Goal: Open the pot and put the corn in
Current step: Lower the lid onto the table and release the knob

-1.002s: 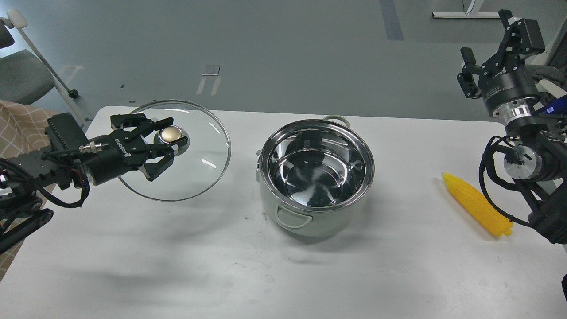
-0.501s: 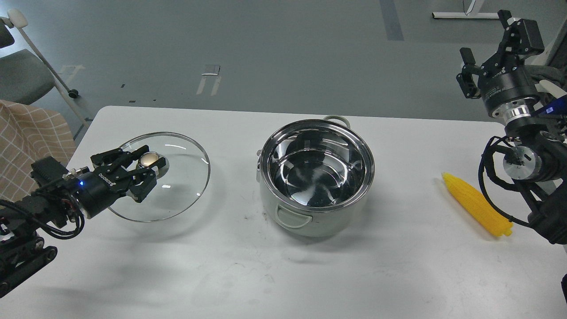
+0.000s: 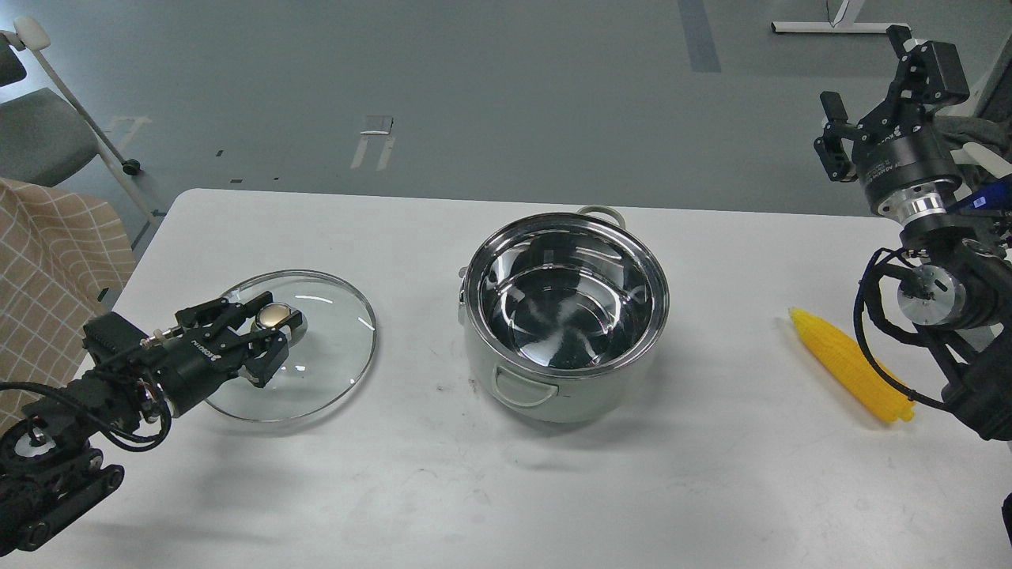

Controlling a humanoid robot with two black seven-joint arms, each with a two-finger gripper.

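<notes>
Pot [image 3: 565, 316]: stood uncovered near the middle of the white counter [image 3: 490, 490], well to the right of the left jaws and to the lower left of the right jaws. Its shiny steel inside is seen bare. One loop handle faces the front, the other the back.

Lid [image 3: 316, 356]: a round glass lid laid low at the counter's left part, apart from the pot. Whether it rests fully on the counter cannot be told.

Knob [image 3: 273, 317]: a gold knob at the lid's centre, seen between the left jaws.

Left gripper [image 3: 265, 332]: reached in from the lower left, its jaws placed on either side of the knob. They appear clenched on the knob, though contact is partly hidden.

Right gripper [image 3: 877, 83]: held high at the upper right, beyond the counter's back edge. Its jaws are spread apart and nothing is held between them.

Corn [image 3: 850, 365]: a yellow cob laid on the counter at the right, well below the right jaws and well apart from the pot. Its tapered end is pointed to the upper left. It is partly crossed by the black cables of the right arm [image 3: 949, 316].
</notes>
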